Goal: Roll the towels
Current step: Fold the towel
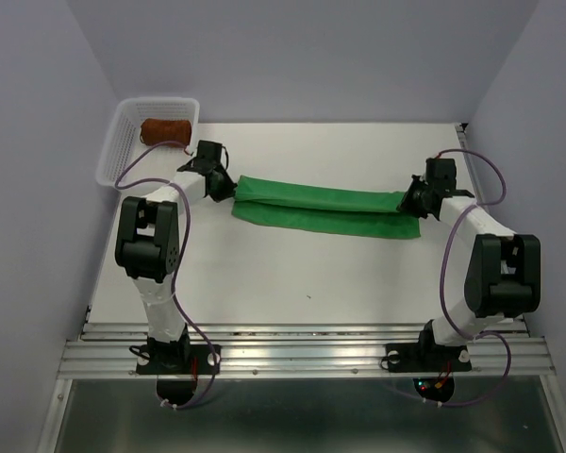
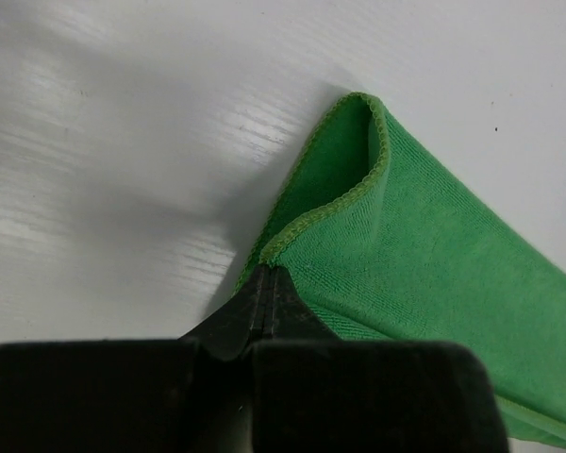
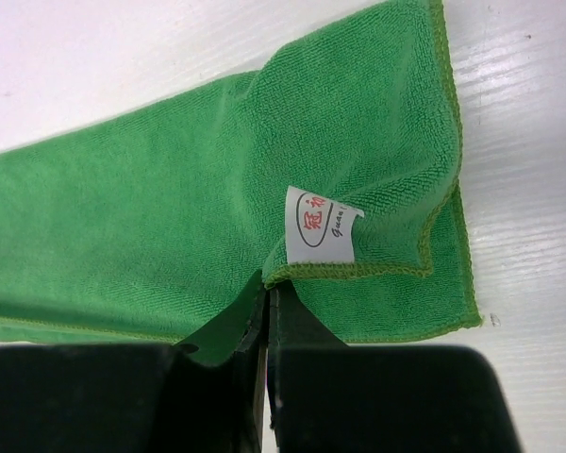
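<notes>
Fingers [image 2: 247, 316] of left gripper [image 2: 270, 276] and right gripper [image 3: 267, 294] hide green towel [image 1: 325, 208] edges.

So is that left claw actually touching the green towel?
Touching. The left wrist view shows the left claw shut on the green towel, with the towel's hemmed edge running right into the closed tips.

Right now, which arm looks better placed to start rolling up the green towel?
Probably the right, narrowly. The left claw and right claw each pinch an end of the green towel, but rolling from the right end would finish near the basket, far left, where the brown towel lies rolled.
</notes>
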Robot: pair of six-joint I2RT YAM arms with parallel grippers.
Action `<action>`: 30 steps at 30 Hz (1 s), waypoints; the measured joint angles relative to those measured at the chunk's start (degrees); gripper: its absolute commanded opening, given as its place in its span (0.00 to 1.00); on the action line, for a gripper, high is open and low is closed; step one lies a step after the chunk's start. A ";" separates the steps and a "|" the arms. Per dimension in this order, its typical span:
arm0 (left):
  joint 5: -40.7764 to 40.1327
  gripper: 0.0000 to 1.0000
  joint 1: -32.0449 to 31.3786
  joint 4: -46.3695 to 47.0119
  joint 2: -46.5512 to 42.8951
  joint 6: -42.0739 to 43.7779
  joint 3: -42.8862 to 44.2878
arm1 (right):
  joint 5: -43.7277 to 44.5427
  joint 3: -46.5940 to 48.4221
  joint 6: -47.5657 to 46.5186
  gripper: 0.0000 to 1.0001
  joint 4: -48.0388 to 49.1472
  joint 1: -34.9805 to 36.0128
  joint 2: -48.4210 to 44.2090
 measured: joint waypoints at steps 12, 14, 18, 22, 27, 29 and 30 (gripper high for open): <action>0.63 0.00 0.00 1.38 -1.46 0.00 -3.80 | 0.39 -2.36 -1.25 0.01 -1.40 0.11 -1.73; 0.68 0.00 0.00 1.49 -1.90 0.00 -4.52 | 0.37 -2.73 -1.31 0.01 -1.57 0.11 -1.73; 0.79 0.00 0.00 1.53 -2.40 0.00 -5.18 | 0.37 -3.26 -1.55 0.01 -1.60 0.11 -1.77; 0.87 0.00 0.00 1.77 -2.45 -0.04 -6.01 | 0.33 -4.02 -1.66 0.01 -1.68 0.11 -1.77; 0.90 0.00 0.00 1.44 -2.51 -0.07 -7.34 | 0.33 -4.52 -1.68 0.03 -1.79 0.11 -1.77; 0.90 0.00 0.00 1.27 -2.51 -0.07 -7.37 | 0.31 -4.85 -1.66 0.04 -1.84 0.11 -1.77; 0.90 0.00 0.00 1.29 -2.51 -0.07 -7.37 | 0.31 -4.87 -1.68 0.04 -1.95 0.11 -1.77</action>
